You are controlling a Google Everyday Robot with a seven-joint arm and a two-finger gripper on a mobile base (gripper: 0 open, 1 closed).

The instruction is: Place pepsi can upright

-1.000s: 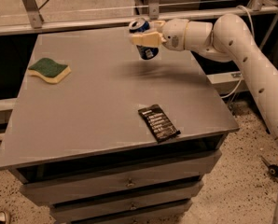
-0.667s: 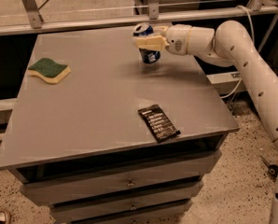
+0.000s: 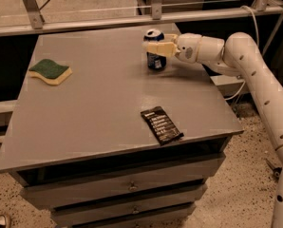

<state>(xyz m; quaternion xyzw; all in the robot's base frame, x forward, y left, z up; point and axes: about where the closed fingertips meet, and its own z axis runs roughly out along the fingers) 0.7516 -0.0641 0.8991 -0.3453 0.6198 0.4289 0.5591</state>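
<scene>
The pepsi can (image 3: pixel 155 61), dark blue with a silver top, stands upright on the grey table (image 3: pixel 99 113) near its far right side. My gripper (image 3: pixel 155 45) reaches in from the right at the end of the white arm (image 3: pixel 236 51). Its cream fingers (image 3: pixel 156 48) are opening around the can's middle, and the near finger hides part of the can's side. The can's base appears to rest on the tabletop.
A green and yellow sponge (image 3: pixel 50 71) lies at the table's far left. A flat black snack-bar wrapper (image 3: pixel 161 125) lies near the front right edge. Drawers (image 3: pixel 132 186) sit below the tabletop. A metal rail (image 3: pixel 84 23) runs behind the table.
The gripper has carried the can down and slightly right. The can went from held tilted above the table to standing upright on the surface.
</scene>
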